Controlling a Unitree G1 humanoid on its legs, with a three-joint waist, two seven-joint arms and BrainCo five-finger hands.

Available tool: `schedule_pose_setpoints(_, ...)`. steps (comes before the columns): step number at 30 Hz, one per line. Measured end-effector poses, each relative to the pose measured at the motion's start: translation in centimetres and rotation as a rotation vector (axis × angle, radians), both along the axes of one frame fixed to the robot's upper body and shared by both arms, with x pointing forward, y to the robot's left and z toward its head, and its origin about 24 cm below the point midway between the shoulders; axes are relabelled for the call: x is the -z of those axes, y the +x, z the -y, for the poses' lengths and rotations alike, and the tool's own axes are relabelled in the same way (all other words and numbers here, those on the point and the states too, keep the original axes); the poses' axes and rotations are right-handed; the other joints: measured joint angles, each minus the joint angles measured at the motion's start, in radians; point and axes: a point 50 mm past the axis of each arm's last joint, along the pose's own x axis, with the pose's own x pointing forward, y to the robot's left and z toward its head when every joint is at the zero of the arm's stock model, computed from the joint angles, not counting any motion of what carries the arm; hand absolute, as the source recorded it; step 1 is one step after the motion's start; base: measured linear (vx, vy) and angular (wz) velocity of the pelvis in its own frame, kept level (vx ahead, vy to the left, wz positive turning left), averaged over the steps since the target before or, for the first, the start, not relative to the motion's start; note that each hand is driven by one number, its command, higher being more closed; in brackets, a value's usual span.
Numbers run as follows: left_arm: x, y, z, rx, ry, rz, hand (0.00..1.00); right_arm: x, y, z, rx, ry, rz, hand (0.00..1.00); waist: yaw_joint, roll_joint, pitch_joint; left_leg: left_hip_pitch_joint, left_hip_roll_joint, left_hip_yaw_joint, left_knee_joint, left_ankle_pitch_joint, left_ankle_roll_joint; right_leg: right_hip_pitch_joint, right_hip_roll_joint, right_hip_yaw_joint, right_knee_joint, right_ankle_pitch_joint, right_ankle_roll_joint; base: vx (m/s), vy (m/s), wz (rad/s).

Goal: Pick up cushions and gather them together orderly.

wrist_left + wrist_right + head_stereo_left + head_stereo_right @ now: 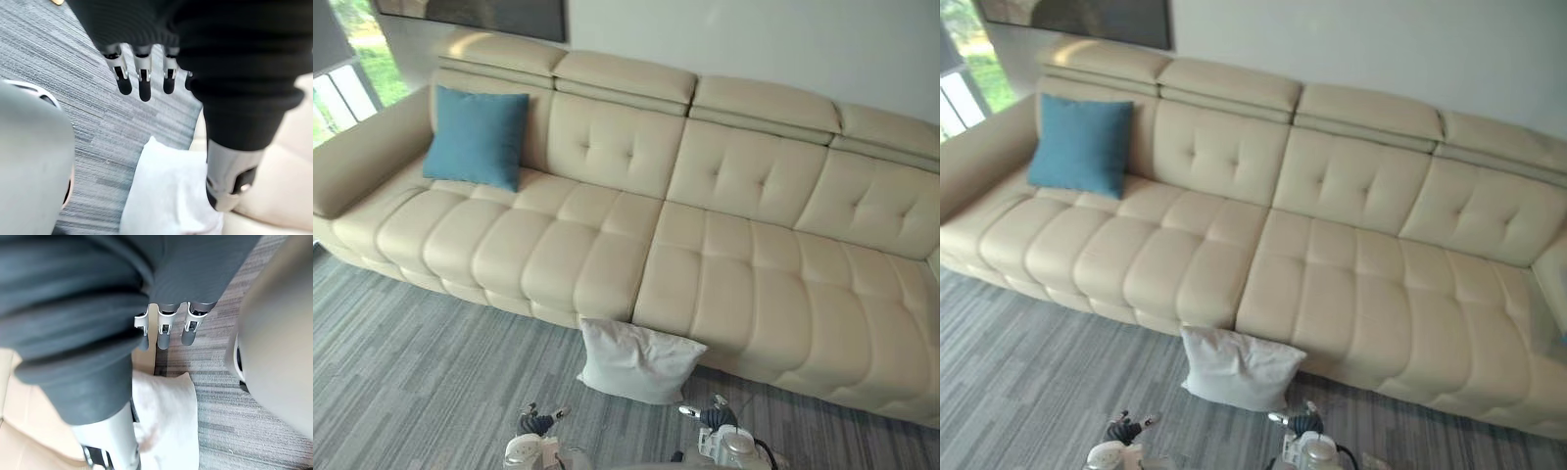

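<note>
A living room, furnished for sitting.
A long cream sofa (705,255) with tufted back and padded headrests stands against a plain pale wall (783,39) under a dark framed picture (480,15). A blue cushion (477,137) leans at its left end, a white cushion (636,360) lies on grey striped carpet (411,372) by its front edge, and a window (342,88) shows greenery.

Head eyes above, wrists close, share white cushion (636,360).

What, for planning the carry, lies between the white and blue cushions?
Only bare sofa seat separates white cushion from blue cushion, per left eye view.
</note>
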Motion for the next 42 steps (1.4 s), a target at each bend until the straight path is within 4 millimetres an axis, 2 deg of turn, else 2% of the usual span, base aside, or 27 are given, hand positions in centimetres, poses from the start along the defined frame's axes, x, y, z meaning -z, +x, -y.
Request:
schedule_pose_setpoints(1, 0.2, -0.1, 0.7, 0.01, -0.017, -0.011, 0.0, 0.0, 0.0, 0.6, 0.002, -0.014, -0.002, 0.0, 0.0, 0.03, -0.002, 0.013, 0.015, -0.01, -0.019, 0.008, -0.008, 0.01, 0.024, 0.005, -0.013, -0.007, -0.006, 0.18, -0.22, -0.23)
schedule_pose_setpoints(2, 0.3, 0.0, 1.6, 0.014, -0.035, -0.011, 0.0, 0.0, 0.0, 1.1, 0.014, -0.025, -0.003, 0.0, -0.001, 0.044, 0.0, 0.018, 0.026, -0.008, -0.025, 0.008, -0.009, 0.01, 0.038, 0.004, -0.018, -0.018, -0.007, 0.15, -0.177, -0.17)
schedule_pose_setpoints(3, 0.3, 0.0, 1.6, 0.02, -0.033, -0.01, 0.0, -0.1, 0.0, 1.4, 0.025, -0.028, -0.003, 0.0, 0.0, 0.048, 0.002, 0.025, 0.03, -0.008, -0.024, 0.009, -0.009, 0.011, 0.042, 0.003, -0.019, -0.024, -0.01, 0.16, -0.187, -0.08)
schedule_pose_setpoints(4, 0.3, 0.1, 1.7, 0.027, -0.03, -0.008, 0.0, -0.1, 0.1, 1.6, 0.042, -0.03, 0.002, 0.0, 0.0, 0.064, 0.003, 0.021, 0.042, -0.009, -0.002, 0.01, -0.011, 0.016, 0.05, 0.003, -0.017, -0.039, -0.012, 0.11, -0.144, 0.03)
schedule_pose_setpoints(5, 0.2, 0.3, 1.8, 0.031, -0.037, -0.001, 0.0, -0.2, 0.1, 1.6, 0.045, -0.03, 0.005, 0.0, -0.001, 0.059, 0.015, -0.001, 0.06, -0.019, 0.083, 0.009, -0.011, 0.034, 0.052, -0.001, -0.01, -0.06, -0.013, 0.08, -0.189, 0.16)
schedule_pose_setpoints(6, 0.0, 0.7, 1.7, 0.033, -0.035, 0.019, 0.0, -0.1, 0.0, 1.7, 0.047, -0.032, 0.001, 0.0, 0.0, 0.045, 0.023, -0.065, 0.09, -0.057, 0.25, 0.009, -0.011, 0.062, 0.057, -0.005, -0.005, -0.08, -0.017, 0.08, -0.192, 0.16)
schedule_pose_setpoints(7, -0.2, 0.8, 1.8, 0.024, -0.039, 0.032, 0.0, -0.1, -0.1, 1.8, 0.049, -0.04, -0.002, 0.0, 0.006, 0.056, 0.025, -0.119, 0.12, -0.093, 0.386, 0.007, -0.016, 0.087, 0.071, -0.005, -0.005, -0.093, -0.021, 0.07, -0.154, 0.06)
schedule_pose_setpoints(9, -0.2, 0.7, 1.8, 0.022, -0.039, 0.04, 0.0, -0.1, -0.1, 1.9, 0.05, -0.043, -0.005, 0.0, 0.012, 0.064, 0.026, -0.153, 0.141, -0.122, 0.467, -0.009, -0.027, 0.106, 0.082, 0.003, -0.005, -0.102, -0.029, 0.08, -0.028, -0.25)
schedule_pose_setpoints(11, -0.3, 0.8, 1.9, 0.021, -0.04, 0.049, 0.0, -0.1, -0.1, 1.9, 0.053, -0.042, -0.003, 0.0, 0.011, 0.06, 0.028, -0.187, 0.121, -0.132, 0.429, -0.045, -0.028, 0.112, 0.084, 0.028, -0.009, -0.104, -0.03, 0.13, 0.07, -0.48)
schedule_pose_setpoints(13, -0.4, 0.9, 1.9, 0.02, -0.039, 0.053, 0.0, -0.1, -0.1, 1.9, 0.054, -0.044, -0.003, 0.0, 0.012, 0.058, 0.03, -0.188, 0.083, -0.162, 0.276, -0.045, -0.012, 0.112, 0.081, 0.06, -0.008, -0.101, -0.018, 0.11, 0.158, -0.48)
schedule_pose_setpoints(14, -0.4, 0.8, 1.2, 0.021, -0.022, 0.05, 0.0, 0.0, -0.4, 1.6, 0.058, -0.037, -0.011, 0.0, 0.015, 0.044, 0.021, -0.16, 0.029, -0.173, 0.172, -0.021, -0.02, 0.096, 0.065, 0.1, -0.007, -0.099, 0.02, 0.09, 0.16, -0.27)
schedule_pose_setpoints(15, -0.4, 0.7, 1.0, 0.021, -0.015, 0.047, 0.0, 0.1, -0.5, 1.4, 0.059, -0.032, -0.013, 0.0, 0.013, 0.028, 0.011, -0.151, 0.015, -0.169, 0.151, -0.014, -0.012, 0.097, 0.057, 0.101, -0.024, -0.092, 0.03, 0.1, 0.138, -0.22)
schedule_pose_setpoints(16, -0.4, 0.7, 0.9, 0.021, -0.013, 0.047, 0.0, 0.1, -0.6, 1.3, 0.06, -0.031, -0.015, 0.0, 0.01, 0.016, 0.005, -0.149, 0.009, -0.165, 0.142, -0.012, -0.008, 0.099, 0.053, 0.103, -0.037, -0.085, 0.037, 0.12, 0.122, -0.09)
schedule_pose_setpoints(20, -0.4, 0.8, 0.7, 0.024, -0.009, 0.041, 0.0, 0.2, -0.9, 0.9, 0.063, -0.022, -0.024, 0.0, 0.016, 0.008, -0.001, -0.124, -0.016, -0.126, 0.131, -0.012, -0.003, 0.136, 0.041, 0.131, -0.113, -0.042, 0.053, 0.13, 0.126, -0.23)
schedule_pose_setpoints(23, -0.1, 0.5, 0.8, 0.024, -0.014, 0.021, 0.0, 0.2, -0.9, 1.0, 0.066, -0.024, -0.024, 0.0, 0.013, 0.015, -0.002, -0.074, -0.029, -0.105, 0.093, -0.013, -0.003, 0.167, 0.034, 0.145, -0.135, -0.039, 0.057, 0.08, 0.075, -0.19)
schedule_pose_setpoints(26, -0.1, 0.5, 1.0, 0.012, -0.021, 0.025, 0.0, 0.2, -0.8, 1.2, 0.083, -0.025, -0.021, 0.0, 0.018, 0.022, 0.0, -0.084, -0.025, -0.101, 0.088, -0.013, -0.003, 0.148, 0.039, 0.142, -0.128, -0.04, 0.058, 0.02, -0.001, -0.03)
schedule_pose_setpoints(28, -0.3, 0.8, 1.0, -0.014, -0.02, 0.039, 0.0, 0.0, -0.3, 1.5, 0.095, -0.025, -0.006, 0.0, 0.024, 0.03, 0.024, -0.11, -0.019, -0.102, 0.095, -0.012, -0.003, 0.11, 0.039, 0.14, -0.083, -0.047, 0.058, -0.06, -0.024, 0.0)
schedule_pose_setpoints(32, -1.9, 4.4, 0.5, -0.068, 0.002, 0.156, 0.0, -1.2, 2.2, 2.8, 0.149, -0.055, 0.064, 0.0, 0.029, 0.028, 0.138, -0.294, -0.007, -0.145, 0.236, -0.025, 0.013, -0.075, 0.017, 0.127, 0.091, -0.083, 0.049, -0.17, -0.06, 0.18)
schedule_pose_setpoints(33, -2.8, 6.0, 0.3, -0.084, 0.013, 0.207, 0.0, -1.8, 3.3, 3.2, 0.168, -0.064, 0.099, 0.0, 0.033, 0.019, 0.175, -0.372, -0.003, -0.151, 0.295, -0.045, 0.014, -0.147, 0.01, 0.128, 0.146, -0.114, 0.043, -0.19, -0.058, 0.08)
schedule_pose_setpoints(35, -3.6, 7.5, 0.1, -0.107, 0.023, 0.254, 0.0, -2.6, 4.9, 3.8, 0.185, -0.081, 0.142, 0.0, 0.038, 0.022, 0.222, -0.46, 0.013, -0.167, 0.372, -0.069, 0.016, -0.225, 0.012, 0.131, 0.204, -0.132, 0.038, -0.26, -0.047, 0.01)
schedule_pose_setpoints(39, -7.1, 12.2, -0.6, -0.18, 0.032, 0.426, 0.0, -5.7, 9.1, 4.1, 0.221, -0.098, 0.298, 0.0, 0.037, 0.005, 0.311, -0.657, 0.023, -0.202, 0.51, -0.082, 0.021, -0.411, -0.004, 0.132, 0.341, -0.154, 0.021, -0.2, -0.02, 0.05)
schedule_pose_setpoints(40, -7.6, 12.7, -0.7, -0.188, 0.03, 0.448, 0.0, -6.1, 9.8, 4.0, 0.223, -0.097, 0.317, 0.0, 0.036, 0.004, 0.325, -0.673, 0.024, -0.204, 0.522, -0.082, 0.022, -0.425, -0.006, 0.132, 0.353, -0.155, 0.019, -0.16, -0.016, 0.04)
schedule_pose_setpoints(42, -9.6, 14.8, -1.0, -0.245, 0.02, 0.539, 0.0, -8.3, 12.4, 3.6, 0.231, -0.099, 0.407, 0.0, 0.03, 0.001, 0.357, -0.774, 0.024, -0.22, 0.576, -0.082, 0.023, -0.524, -0.019, 0.132, 0.416, -0.161, 0.01, -0.14, -0.009, 0.07)
